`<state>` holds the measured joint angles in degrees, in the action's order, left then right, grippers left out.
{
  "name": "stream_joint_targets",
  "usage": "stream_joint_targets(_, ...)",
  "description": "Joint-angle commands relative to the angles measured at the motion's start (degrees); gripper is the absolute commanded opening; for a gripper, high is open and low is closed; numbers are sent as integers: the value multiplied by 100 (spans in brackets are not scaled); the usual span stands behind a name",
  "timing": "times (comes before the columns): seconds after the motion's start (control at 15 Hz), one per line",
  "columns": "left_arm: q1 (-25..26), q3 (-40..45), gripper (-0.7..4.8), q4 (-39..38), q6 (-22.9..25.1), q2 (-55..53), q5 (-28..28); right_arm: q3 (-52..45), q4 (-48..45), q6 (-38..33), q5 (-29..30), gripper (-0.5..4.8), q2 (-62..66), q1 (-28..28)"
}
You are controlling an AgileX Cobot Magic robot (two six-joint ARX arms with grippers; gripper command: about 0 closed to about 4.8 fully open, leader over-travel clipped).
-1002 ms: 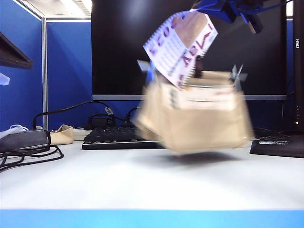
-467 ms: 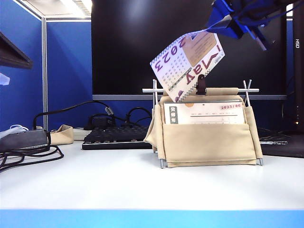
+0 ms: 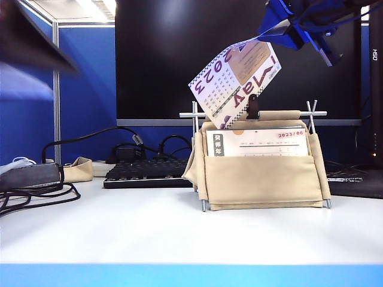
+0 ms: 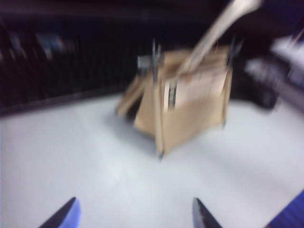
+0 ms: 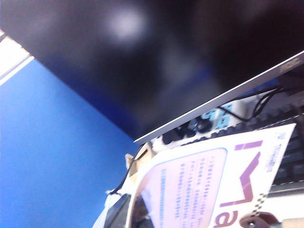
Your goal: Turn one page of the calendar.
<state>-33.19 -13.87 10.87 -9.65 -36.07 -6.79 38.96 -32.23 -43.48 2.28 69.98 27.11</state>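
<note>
Bright overhead office light; left wrist view motion-blurred; right wrist view soft, dim.

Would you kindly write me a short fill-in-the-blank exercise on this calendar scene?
1. The right gripper holds the page lifted ____ the calendar.
2. The sheet showing in the pouch reads 2023/____.
3. The left gripper hovers with its fingers ____.
4. Behind the calendar stands a black ____.

Missing words: above; 06; open; monitor

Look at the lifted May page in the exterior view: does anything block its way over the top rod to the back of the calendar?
Nothing visible does. The right gripper holds the page by its upper corner above the calendar. The small brown strap sits beneath it. The left gripper, open, hangs off in front.
</note>
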Motion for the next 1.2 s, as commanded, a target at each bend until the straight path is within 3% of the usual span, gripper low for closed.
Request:
stream_joint_targets(0.07,-22,-802,479,645,516,-1705,-553,44,-190,-26,238,-2,-24,9)
stream_joint_targets(0.27,-199,-1993,479,984,553,-3163,-780,44,-173,-22,435,-2,-26,9)
stream_joint_targets(0.47,-490,-2656,479,850,911,-3810,-1128,44,-92,26,529,-2,-24,9)
stream_joint_targets(0.67,-673,-2811,479,898,931,-4120,-1019,44,-98,26,531,-2,-24,9)
stream_joint_targets(0.87,-669,-2828,456,966,1294,-4282,-822,44,-98,26,551,-2,-24,9)
stream_joint_targets(1.14,-669,-2833,456,1543,1440,-4487,-669,44,-96,28,682,-2,-24,9)
stream_joint_targets(1.2,-669,-2837,385,1646,1569,-4524,-678,44,-90,28,691,-2,-24,9)
